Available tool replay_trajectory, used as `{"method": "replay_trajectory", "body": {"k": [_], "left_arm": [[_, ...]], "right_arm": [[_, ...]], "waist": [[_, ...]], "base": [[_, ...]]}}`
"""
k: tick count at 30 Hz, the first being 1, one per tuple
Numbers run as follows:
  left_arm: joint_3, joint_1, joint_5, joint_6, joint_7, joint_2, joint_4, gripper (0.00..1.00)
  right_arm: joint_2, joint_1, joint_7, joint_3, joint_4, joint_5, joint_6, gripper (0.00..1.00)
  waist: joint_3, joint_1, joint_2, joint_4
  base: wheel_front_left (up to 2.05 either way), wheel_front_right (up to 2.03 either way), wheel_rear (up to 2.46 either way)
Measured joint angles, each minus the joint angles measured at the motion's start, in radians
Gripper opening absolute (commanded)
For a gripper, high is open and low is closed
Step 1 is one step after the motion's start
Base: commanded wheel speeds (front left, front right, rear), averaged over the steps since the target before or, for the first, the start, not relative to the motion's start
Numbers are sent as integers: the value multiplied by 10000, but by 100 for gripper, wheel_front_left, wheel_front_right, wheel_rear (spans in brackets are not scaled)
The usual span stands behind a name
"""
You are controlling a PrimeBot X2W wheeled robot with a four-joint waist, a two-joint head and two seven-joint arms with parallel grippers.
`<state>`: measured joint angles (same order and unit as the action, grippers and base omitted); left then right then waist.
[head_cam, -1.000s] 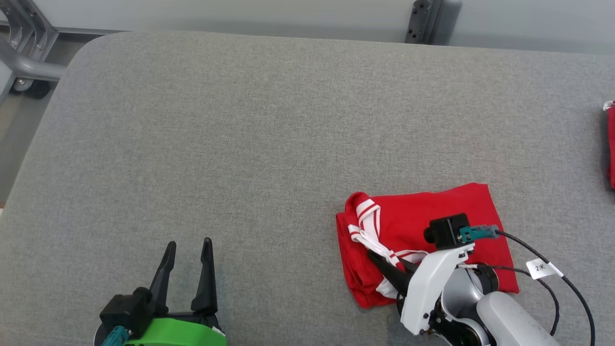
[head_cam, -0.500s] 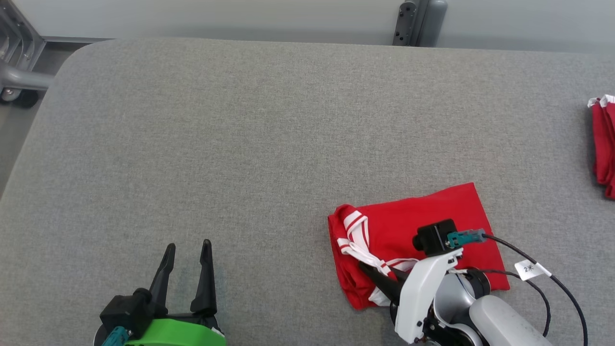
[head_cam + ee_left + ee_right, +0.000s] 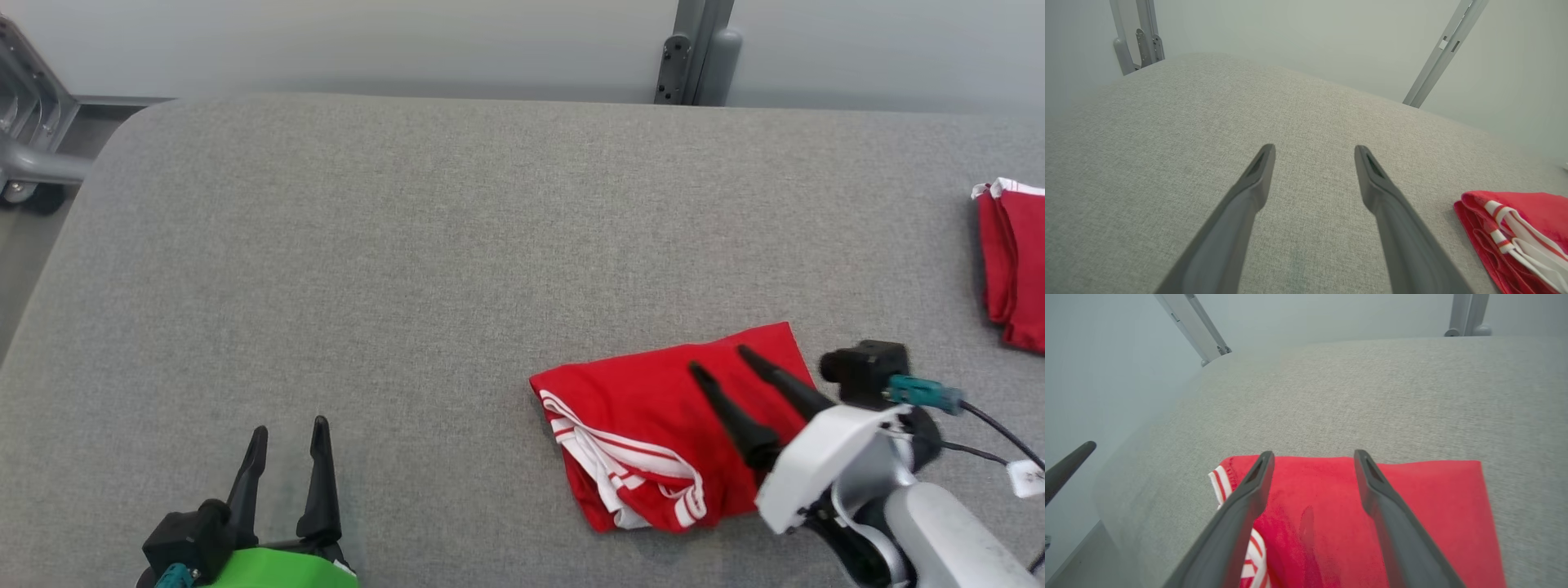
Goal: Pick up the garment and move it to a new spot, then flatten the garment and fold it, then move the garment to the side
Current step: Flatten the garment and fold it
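Right gripper: my right gripper hangs over the near right part of the table, its 2 long dark fingers spread wide and holding nothing. In the right wrist view, red cloth shows plainly in the gap between them.
Contact: I cannot tell whether my right fingertips touch the fabric or hover just above it.
Garment: the red garment lies folded into a rough rectangle on the grey table, near the front edge and right of centre, directly beneath my right fingers.
Trim: the striped trim, white bands with thin red lines, bunches along the garment's near left corner and spills partly out of the fold.
Left gripper: my left gripper sits at the lower left, well apart from the garment. Its 2 fingers stand open over bare grey fabric, with nothing between them.
Left wrist view: the garment's striped edge shows at the lower right, away from my left fingers.
Second piece: a second red piece with a white edge lies at the table's far right and runs out of view, well apart from the folded garment.
Background: a grey metal post stands behind the table's far edge against a pale wall.
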<state>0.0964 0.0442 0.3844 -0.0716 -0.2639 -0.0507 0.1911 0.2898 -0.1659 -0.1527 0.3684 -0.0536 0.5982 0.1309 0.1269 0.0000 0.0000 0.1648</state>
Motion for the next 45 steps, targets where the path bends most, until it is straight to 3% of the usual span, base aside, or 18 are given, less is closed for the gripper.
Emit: {"method": "replay_trajectory", "body": {"k": [2,7,13,20,25,26,27,28,34,40,45], "left_arm": [[-138,105,-92,0,-2,0,-15,100],[-500,350,-520,-35,-2,2,-228,100],[-759,616,-1220,-176,-2,2,-453,100],[-957,791,-1511,-328,0,2,-424,100],[-949,807,-1567,-341,-2,2,-508,100],[-945,801,-1576,-345,-2,2,-537,100],[-940,790,-1576,-347,0,2,-562,100],[-932,776,-1574,-347,0,2,-614,100],[-763,444,-1448,-351,-2,4,-777,100],[-625,80,-1369,-355,0,4,-706,100],[-640,-80,-1310,-353,-2,4,-681,100]], "right_arm": [[351,412,616,-790,134,-763,0,100],[533,1404,2010,-2876,40,-2412,0,100],[151,2182,3756,-4631,-878,-4195,0,100],[-598,2538,4115,-5250,-1870,-4861,0,100],[-838,2336,4146,-4606,-1544,-4905,0,100],[-857,2266,4148,-4297,-1521,-4905,0,45],[-863,2186,4146,-3923,-1538,-4905,0,9],[-886,2084,4148,-3455,-1580,-4905,0,0],[-1168,1027,4153,-1237,-2696,-4959,0,0],[-1601,248,4155,-205,-4021,-5079,0,0],[-1860,59,4155,780,-4291,-5106,0,0]], "waist": [[-187,0,0,-28],[-679,0,0,-138],[-1221,0,0,-342],[-1509,0,0,-559],[-1446,0,0,-571],[-1409,0,0,-553],[-1367,0,0,-533],[-1307,0,0,-508],[-765,0,0,-391],[-265,0,0,-152],[-10,0,0,145]], "base": [[0,0,0],[0,0,0],[0,0,0],[0,0,0],[0,0,0],[0,0,0],[0,0,0],[0,0,0],[0,0,0],[0,0,0],[0,0,0]]}}
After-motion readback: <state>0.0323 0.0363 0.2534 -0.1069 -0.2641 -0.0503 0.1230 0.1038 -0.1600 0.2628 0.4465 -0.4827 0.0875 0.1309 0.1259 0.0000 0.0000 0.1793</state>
